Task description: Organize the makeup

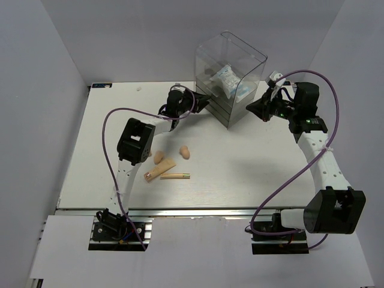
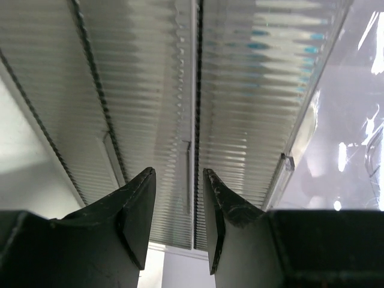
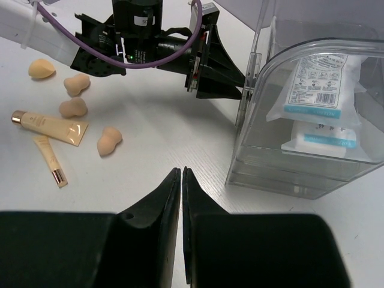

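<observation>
right wrist, left tool (image 3: 240,90) at drawer box (image 3: 259,150), packets (image 3: 318,84) inside, sponges (image 3: 109,141) apart

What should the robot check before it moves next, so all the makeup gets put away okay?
1. Both packets inside the clear drawer box: ok, they sit in its top compartment.
2. The four sponges, tube and gold stick easy to see: ok, lying loose on the table.
3. A drawer pulled open for them: not yet.
4. The left gripper at the box's ribbed front, jaws apart: ok. Hold on a drawer: not yet.
5. The right gripper free: ok, shut on nothing, beside the box.
</observation>
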Action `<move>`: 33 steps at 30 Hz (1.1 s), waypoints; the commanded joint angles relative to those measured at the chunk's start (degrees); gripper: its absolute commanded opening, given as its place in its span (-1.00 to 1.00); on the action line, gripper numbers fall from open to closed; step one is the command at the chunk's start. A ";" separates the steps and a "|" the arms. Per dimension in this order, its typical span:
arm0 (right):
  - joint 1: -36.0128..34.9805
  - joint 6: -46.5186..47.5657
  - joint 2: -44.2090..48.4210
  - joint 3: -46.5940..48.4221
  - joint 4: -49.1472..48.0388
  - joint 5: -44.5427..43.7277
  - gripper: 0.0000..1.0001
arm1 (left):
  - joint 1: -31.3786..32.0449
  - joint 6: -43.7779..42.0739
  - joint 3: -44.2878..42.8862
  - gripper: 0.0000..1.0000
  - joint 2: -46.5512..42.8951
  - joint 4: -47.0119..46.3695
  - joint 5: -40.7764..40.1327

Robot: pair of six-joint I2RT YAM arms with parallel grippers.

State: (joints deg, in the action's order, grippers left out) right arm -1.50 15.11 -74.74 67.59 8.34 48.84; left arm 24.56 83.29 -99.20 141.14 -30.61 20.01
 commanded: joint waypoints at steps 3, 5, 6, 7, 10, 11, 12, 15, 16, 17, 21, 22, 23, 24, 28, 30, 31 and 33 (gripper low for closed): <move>0.53 -1.14 -0.49 -0.36 -2.89 1.43 -0.80 | 0.67 -1.11 -4.07 -0.14 0.53 -0.15 -2.87; 0.53 -1.23 -0.49 -0.36 -2.89 1.43 -0.81 | 0.76 -1.02 -4.60 -0.23 0.89 -0.24 -2.96; 0.62 -1.14 -0.41 -0.36 -2.98 1.43 -0.81 | 0.76 -0.85 -4.43 -0.27 1.06 -0.41 -2.96; 0.62 -1.23 -0.41 -0.27 -2.98 1.43 -0.80 | 0.76 -0.84 -4.25 -0.34 0.98 -0.85 -2.96; 0.62 -1.31 -0.41 -0.44 -3.06 1.52 -0.80 | 0.76 0.03 -2.93 -0.52 0.45 -2.86 -3.22; 0.62 -1.40 -0.41 -0.53 -3.06 1.52 -0.80 | 0.67 0.38 -1.54 -0.67 0.19 -3.57 -3.40; 0.62 -1.40 -0.32 -0.62 -2.98 1.61 -0.81 | 0.76 1.00 -0.13 -0.73 -0.07 -4.88 -3.40; 0.62 -1.05 -0.14 -0.71 -2.80 1.96 -0.81 | 0.58 1.09 2.51 -0.92 -2.09 -6.91 -3.40; 0.53 -0.70 -0.06 -0.71 -2.54 2.31 -0.80 | 0.23 0.92 5.22 -0.95 -3.75 -7.44 -3.57; 0.62 0.43 -0.06 -0.62 -2.10 2.66 -0.80 | 0.05 0.83 6.90 -0.97 -4.81 -7.97 -3.84; 0.10 5.00 -0.32 0.08 1.23 6.26 -0.76 | -1.44 -0.31 15.95 -1.00 -10.79 -10.17 -5.07; -0.34 6.67 -0.49 0.78 4.20 7.14 -0.75 | -1.96 -0.67 17.44 -1.00 -11.84 -10.26 -5.16; -1.91 10.95 -0.58 1.13 6.14 7.32 -0.74 | -2.14 -0.93 19.90 -1.00 -13.68 -10.26 -5.07; -2.89 13.60 -0.76 1.57 8.25 7.24 -0.74 | -2.41 -1.45 20.96 -1.00 -14.48 -10.00 -5.07; -9.47 24.07 -0.58 1.75 16.71 3.11 -0.70 | -3.11 -1.46 25.10 -0.96 -17.21 -9.91 -5.33; -13.08 26.19 -0.67 1.23 18.55 0.83 -0.67 | -3.02 -1.55 25.90 -0.77 -17.74 -9.47 -5.51; -14.14 26.11 -0.84 0.96 18.56 0.04 -0.62 | -3.11 -1.46 25.81 -0.67 -17.74 -9.38 -5.33; -17.13 26.02 -1.72 1.14 18.64 -1.98 -0.50 | -3.11 -1.37 25.29 -0.34 -17.83 -9.21 -4.98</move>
State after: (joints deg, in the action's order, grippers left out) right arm -15.97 36.49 -75.55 67.70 23.92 49.95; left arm 21.65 82.76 -74.35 127.66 -41.17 15.46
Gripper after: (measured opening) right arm 0.232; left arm 0.285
